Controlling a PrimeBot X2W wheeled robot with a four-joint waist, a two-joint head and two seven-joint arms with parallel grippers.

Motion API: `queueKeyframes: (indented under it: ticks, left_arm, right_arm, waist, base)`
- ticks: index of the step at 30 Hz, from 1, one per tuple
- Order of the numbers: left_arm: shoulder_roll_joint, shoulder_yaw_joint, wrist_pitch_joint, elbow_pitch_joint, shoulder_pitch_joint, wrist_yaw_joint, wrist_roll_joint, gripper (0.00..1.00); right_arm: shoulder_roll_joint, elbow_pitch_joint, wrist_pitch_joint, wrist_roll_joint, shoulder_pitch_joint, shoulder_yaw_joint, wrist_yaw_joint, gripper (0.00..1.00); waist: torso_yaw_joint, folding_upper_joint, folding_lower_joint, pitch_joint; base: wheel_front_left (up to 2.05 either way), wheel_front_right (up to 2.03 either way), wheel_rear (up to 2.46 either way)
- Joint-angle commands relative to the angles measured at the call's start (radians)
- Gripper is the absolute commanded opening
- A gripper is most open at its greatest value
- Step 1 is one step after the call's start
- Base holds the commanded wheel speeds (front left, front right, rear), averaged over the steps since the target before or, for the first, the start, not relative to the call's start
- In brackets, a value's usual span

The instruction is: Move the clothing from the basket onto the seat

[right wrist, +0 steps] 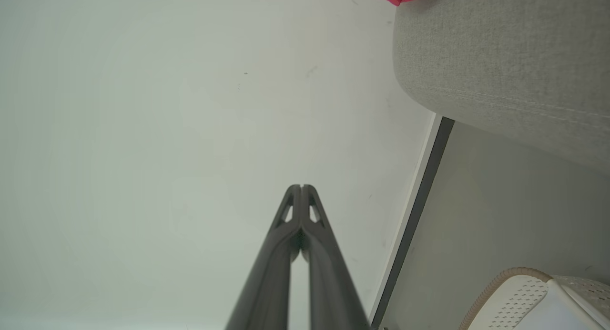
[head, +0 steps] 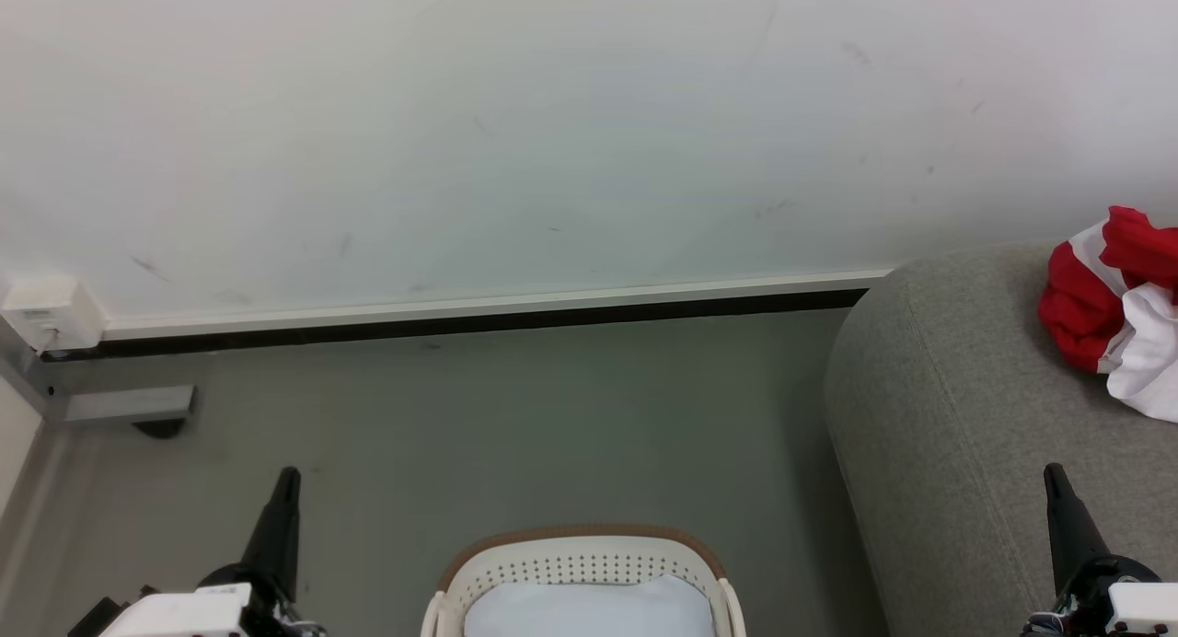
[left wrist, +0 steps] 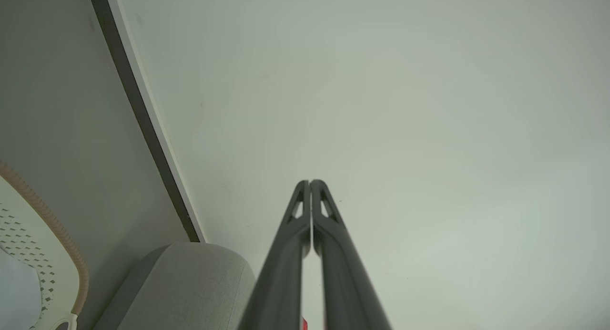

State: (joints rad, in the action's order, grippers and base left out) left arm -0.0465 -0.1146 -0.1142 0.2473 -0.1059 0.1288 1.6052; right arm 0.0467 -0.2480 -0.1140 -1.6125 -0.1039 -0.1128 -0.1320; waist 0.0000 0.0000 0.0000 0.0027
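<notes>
A pale cloth (head: 589,611) is lying in the basket (head: 580,552), both being cut off at the bottom of the head view. The clothing (head: 1109,306) is lying bunched near the seat's (head: 957,416) far edge and is being cut off on the right, so its long axis cannot be told. The left gripper (head: 289,479) and right gripper (head: 1052,476) are being seen with fingers pressed together, empty.

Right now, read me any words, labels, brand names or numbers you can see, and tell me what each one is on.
Nothing here can be read as text.
White wall box: a faint grey mark on its front, too small to read.
Red and white clothing, basket, seat: no print or label visible.
</notes>
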Motion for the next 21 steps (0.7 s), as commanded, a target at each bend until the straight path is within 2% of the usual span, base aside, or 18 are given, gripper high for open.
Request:
queueKeyframes:
  ticks: [1, 21]
  left_arm:
    - [-0.007, -0.001, -0.004, -0.003, -0.009, 0.004, 0.014, 0.00]
    - [-0.007, -0.001, -0.004, -0.003, -0.009, 0.004, 0.014, 0.00]
  right_arm:
    - [0.007, 0.005, -0.004, -0.001, -0.012, -0.004, 0.002, 0.00]
    - [0.007, 0.005, -0.004, -0.001, -0.012, -0.004, 0.002, 0.00]
  waist:
    - [0.000, 0.0000, 0.0000, 0.000]
    - [0.000, 0.0000, 0.0000, 0.000]
  base:
    - [0.00, 0.00, 0.00]
    - [0.00, 0.00, 0.00]
